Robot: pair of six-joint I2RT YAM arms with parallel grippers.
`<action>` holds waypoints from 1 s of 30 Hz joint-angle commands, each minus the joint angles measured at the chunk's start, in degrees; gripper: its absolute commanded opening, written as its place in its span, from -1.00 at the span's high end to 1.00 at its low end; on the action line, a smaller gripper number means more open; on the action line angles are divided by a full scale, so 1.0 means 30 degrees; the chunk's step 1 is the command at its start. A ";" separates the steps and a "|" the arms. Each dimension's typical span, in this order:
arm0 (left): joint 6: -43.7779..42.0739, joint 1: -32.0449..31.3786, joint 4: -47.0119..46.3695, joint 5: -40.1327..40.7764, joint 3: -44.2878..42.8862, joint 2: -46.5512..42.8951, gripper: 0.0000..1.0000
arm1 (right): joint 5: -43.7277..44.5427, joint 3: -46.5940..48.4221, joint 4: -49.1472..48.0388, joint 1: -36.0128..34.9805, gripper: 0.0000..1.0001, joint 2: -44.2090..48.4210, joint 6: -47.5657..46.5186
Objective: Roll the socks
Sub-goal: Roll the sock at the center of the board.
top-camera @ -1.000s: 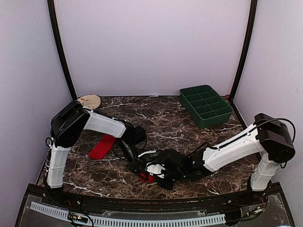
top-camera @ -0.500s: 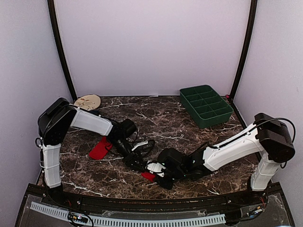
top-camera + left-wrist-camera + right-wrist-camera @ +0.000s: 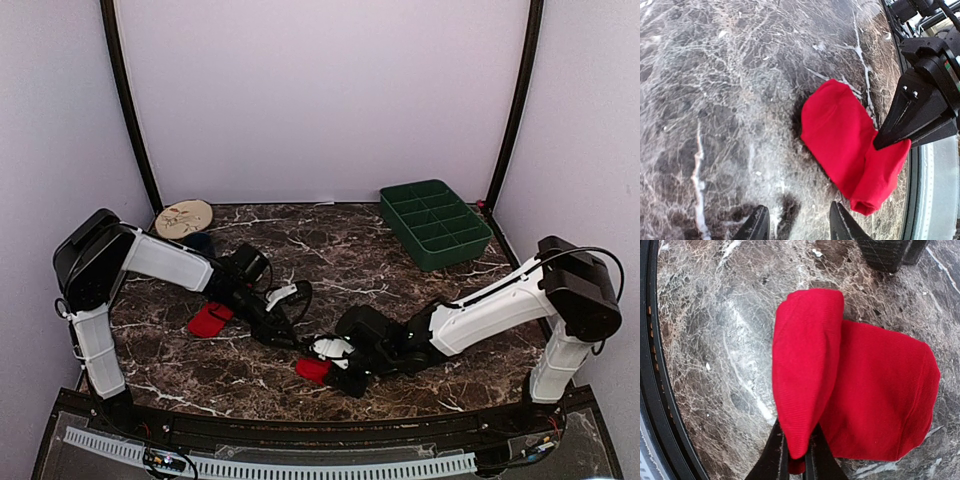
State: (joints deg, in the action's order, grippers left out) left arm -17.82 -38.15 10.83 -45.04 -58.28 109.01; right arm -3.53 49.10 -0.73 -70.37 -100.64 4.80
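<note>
One red sock (image 3: 312,370) lies folded near the table's front edge. In the right wrist view one edge of the sock (image 3: 850,390) is curled up over the rest. My right gripper (image 3: 796,460) is shut on that curled edge; it shows in the top view as the right gripper (image 3: 332,362). The left wrist view has the same sock (image 3: 840,135) with the right fingers (image 3: 910,115) pinching its end. My left gripper (image 3: 799,229) stands open just short of the sock, nothing between its fingers, and is seen from above as the left gripper (image 3: 290,330). A second red sock (image 3: 207,320) lies flat at the left, partly under the left arm.
A green compartment tray (image 3: 435,222) stands at the back right. A round wooden disc (image 3: 185,215) lies at the back left with a small dark object (image 3: 200,240) beside it. The black front rail (image 3: 300,430) runs close in front of the held sock.
My left gripper has opened, let go of the sock and drawn back to the left; its shoulder swung left too. The right gripper has kept its hold on the sock.
</note>
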 commanded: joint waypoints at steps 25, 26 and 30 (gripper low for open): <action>-0.0912 -0.3819 -0.7842 0.2425 0.4730 -0.3942 -0.02 | -0.9864 -0.1995 -0.0892 0.4392 1.00 -0.0333 0.3592; -0.0881 -0.3896 -0.7929 0.2463 0.4674 -0.3826 -0.04 | -0.9963 -0.2068 -0.0912 0.4425 1.00 -0.0337 0.3591; -0.1348 -0.4166 -0.7591 0.2338 0.4184 -0.3314 -0.06 | -1.0276 -0.2256 -0.0867 0.4498 1.00 -0.0313 0.3470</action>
State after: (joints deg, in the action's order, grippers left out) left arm -19.38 -50.15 -12.19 -38.37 -44.12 97.82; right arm -32.16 43.79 -4.29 -57.30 -100.64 15.14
